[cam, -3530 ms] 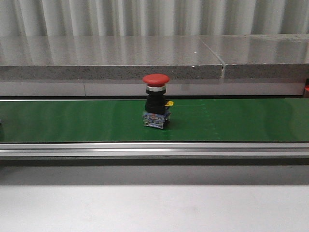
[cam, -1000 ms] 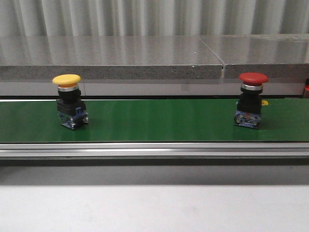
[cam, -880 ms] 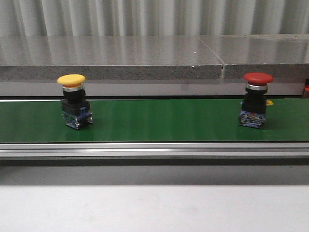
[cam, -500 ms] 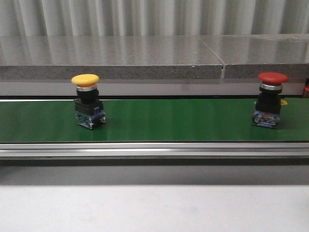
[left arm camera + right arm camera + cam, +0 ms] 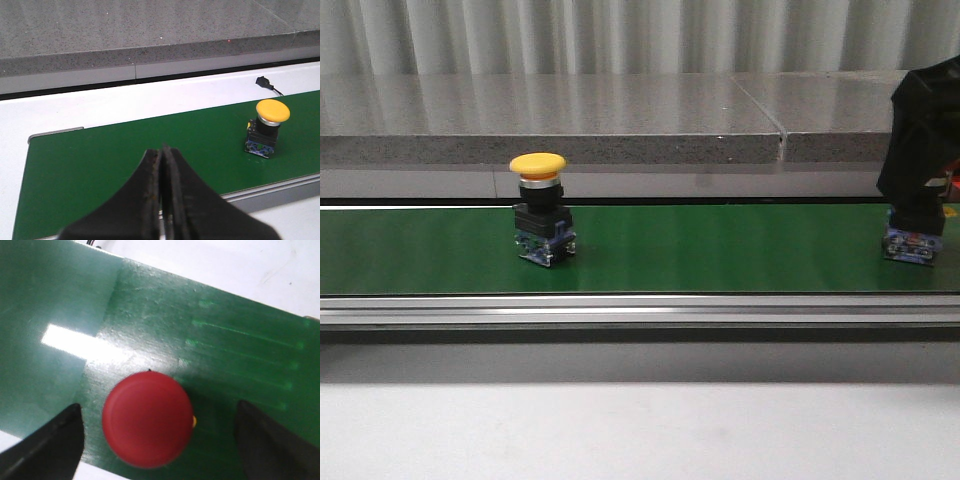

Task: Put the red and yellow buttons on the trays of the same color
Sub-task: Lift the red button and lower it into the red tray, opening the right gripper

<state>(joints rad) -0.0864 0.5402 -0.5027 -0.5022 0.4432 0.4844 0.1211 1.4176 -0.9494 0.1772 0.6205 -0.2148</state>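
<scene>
A: Fingers (image 5: 50,445) of the right gripper (image 5: 160,440) stand wide apart, one on each side of the red button (image 5: 148,418), and neither touches its cap; the hand has hold of nothing.

B: And from the front?

A: That gripper (image 5: 923,140) hangs directly over the button, hiding the cap. Only the blue base block (image 5: 912,245) shows below it, resting on the green belt (image 5: 720,250).

B: What about the left gripper (image 5: 162,200)?

A: Its two black fingers (image 5: 145,200) are pressed together along a thin seam, with nothing between them. It hovers above the belt (image 5: 125,150), and it does not appear in the front view.

B: Where is the yellow button (image 5: 266,128) relative to it?

A: Well apart from the closed fingertips, ahead of them and off to one side, standing upright on the belt. The front view shows its yellow cap (image 5: 537,164), silver collar, black body and blue base.

B: Anything else near it?

A: A small black connector (image 5: 264,82) with a wire lies on the white surface (image 5: 100,105) beyond the belt, past the yellow button from the left hand.
</scene>
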